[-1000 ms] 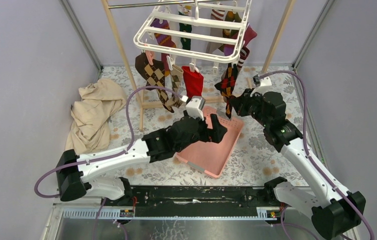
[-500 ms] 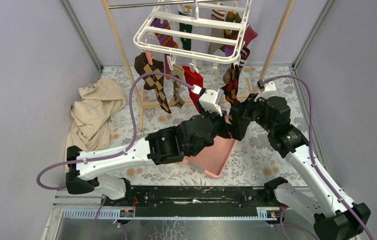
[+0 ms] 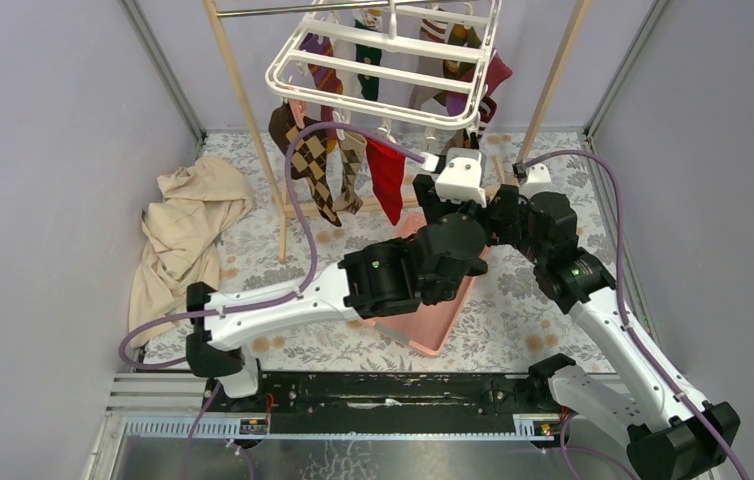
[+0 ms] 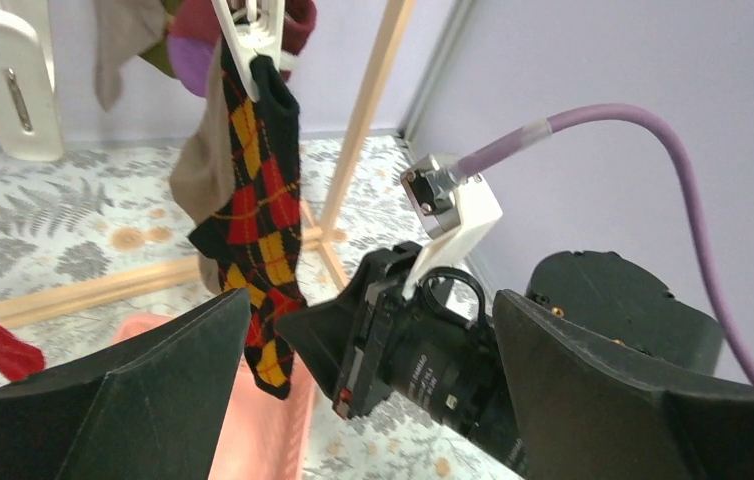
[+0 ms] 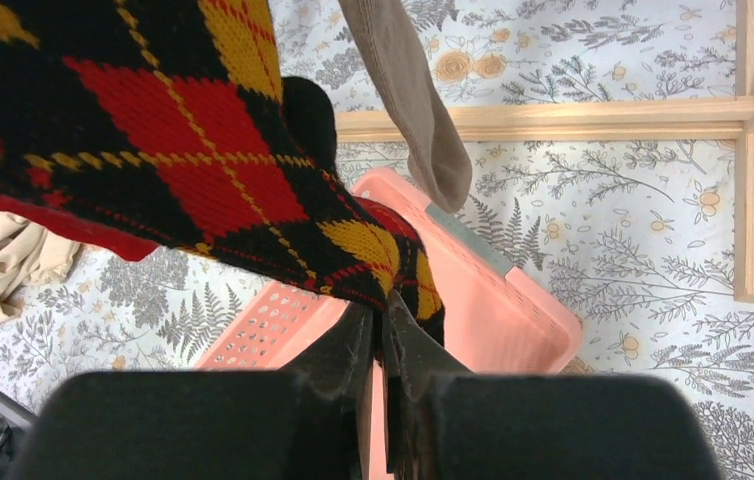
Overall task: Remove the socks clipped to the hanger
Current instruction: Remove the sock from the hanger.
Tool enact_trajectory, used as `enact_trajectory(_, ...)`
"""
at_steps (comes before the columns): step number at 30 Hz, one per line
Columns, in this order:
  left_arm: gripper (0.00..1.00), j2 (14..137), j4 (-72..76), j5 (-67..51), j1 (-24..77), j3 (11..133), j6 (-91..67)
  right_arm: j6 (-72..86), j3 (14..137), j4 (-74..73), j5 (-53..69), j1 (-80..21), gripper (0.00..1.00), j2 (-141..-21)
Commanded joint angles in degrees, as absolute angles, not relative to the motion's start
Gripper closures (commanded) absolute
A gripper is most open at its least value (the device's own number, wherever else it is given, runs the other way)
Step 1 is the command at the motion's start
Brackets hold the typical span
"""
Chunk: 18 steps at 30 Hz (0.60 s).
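The right pincer [image 5: 381,330] pinches the toe of the argyle sock [image 5: 183,150] clipped under the hanger [image 3: 373,100], the left pincer [image 4: 371,305] spread wide below the hanger, so a hard tug might slip off or swing it

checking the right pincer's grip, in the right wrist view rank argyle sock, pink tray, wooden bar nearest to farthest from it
1. argyle sock, pinched in the right pincer
2. pink tray, just below
3. wooden bar, beyond the tray
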<state>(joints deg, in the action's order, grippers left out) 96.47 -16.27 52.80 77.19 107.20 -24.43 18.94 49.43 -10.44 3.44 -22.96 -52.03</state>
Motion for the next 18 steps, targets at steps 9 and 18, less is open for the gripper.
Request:
enact_trajectory(9,0.04,100.8,-8.5,61.1,73.7,111.4,-16.4,15.1,56.1,-12.7,1.7,-23.6,1.0,-53.6)
enact_trajectory(18,0.05,96.7,-7.9,61.3,68.5,107.5,-17.7,13.7,58.4,-13.7,2.8,-24.1,1.0,-54.5)
